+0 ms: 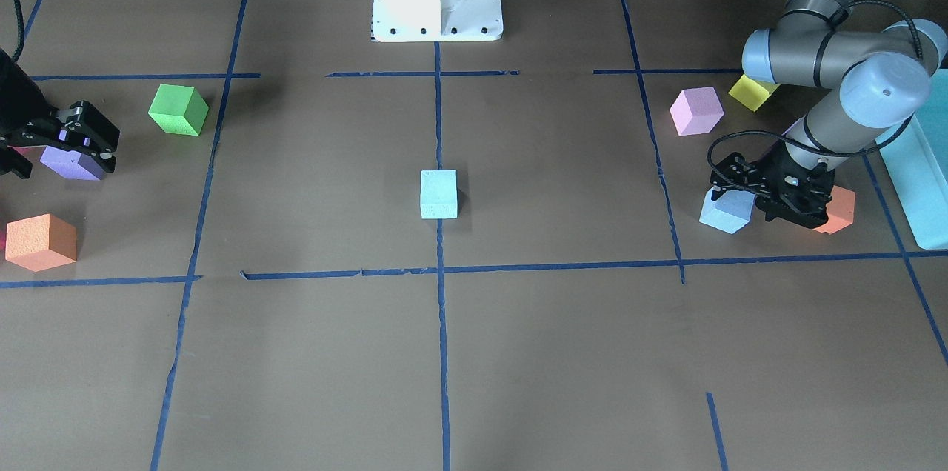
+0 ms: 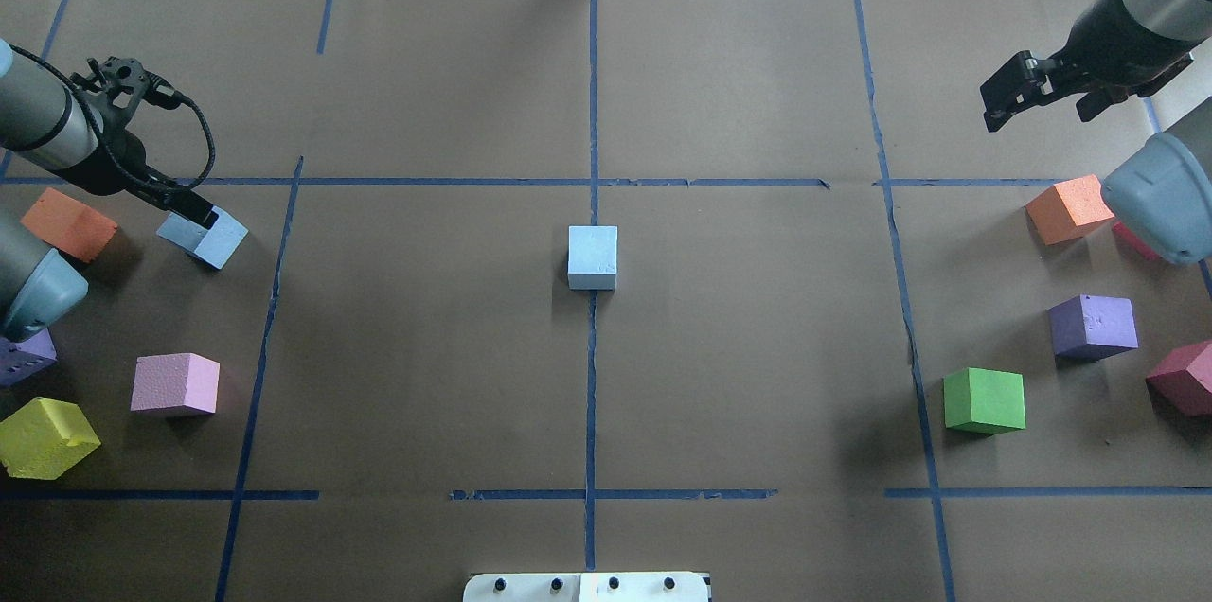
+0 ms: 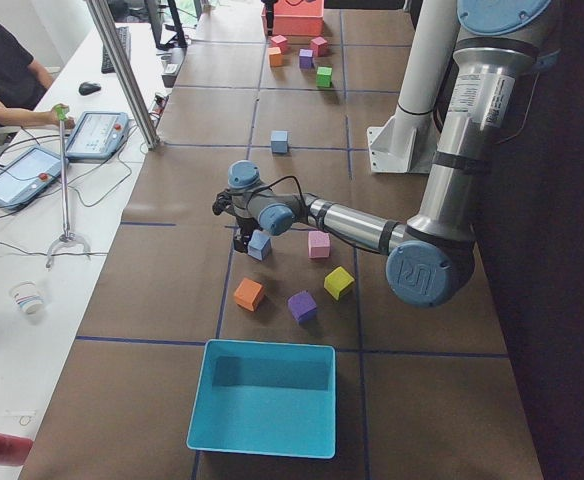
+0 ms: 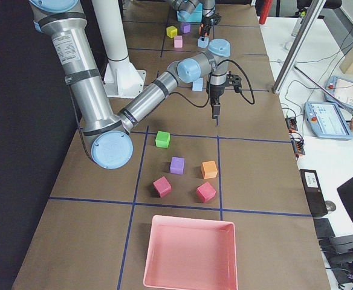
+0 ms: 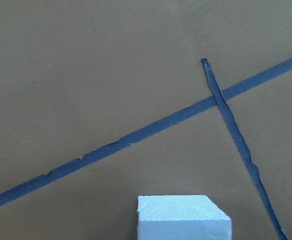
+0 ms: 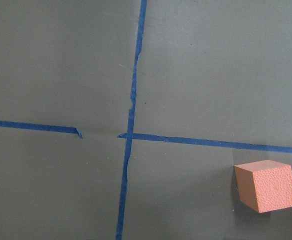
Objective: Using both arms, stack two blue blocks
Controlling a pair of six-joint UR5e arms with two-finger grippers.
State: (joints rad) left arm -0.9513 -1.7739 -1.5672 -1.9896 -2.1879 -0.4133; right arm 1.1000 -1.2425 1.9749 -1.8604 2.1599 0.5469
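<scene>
One pale blue block (image 2: 593,256) stands alone at the table's centre on the blue tape line, and shows in the front view (image 1: 438,194). The second blue block (image 2: 216,242) lies at the robot's left. My left gripper (image 2: 196,208) points straight down, its tip at this block's top. The block also shows beside the gripper in the front view (image 1: 724,212) and at the bottom of the left wrist view (image 5: 183,217). Its fingers are hidden, so I cannot tell their state. My right gripper (image 2: 1042,98) is open, empty and raised over the far right.
Near the left arm lie an orange cube (image 2: 68,223), a pink cube (image 2: 175,384), a yellow cube (image 2: 45,436) and a purple cube (image 2: 24,358). On the right lie orange (image 2: 1068,209), purple (image 2: 1094,326), green (image 2: 985,400) and dark red (image 2: 1184,378) cubes. A teal box (image 1: 926,167) stands beyond the left arm.
</scene>
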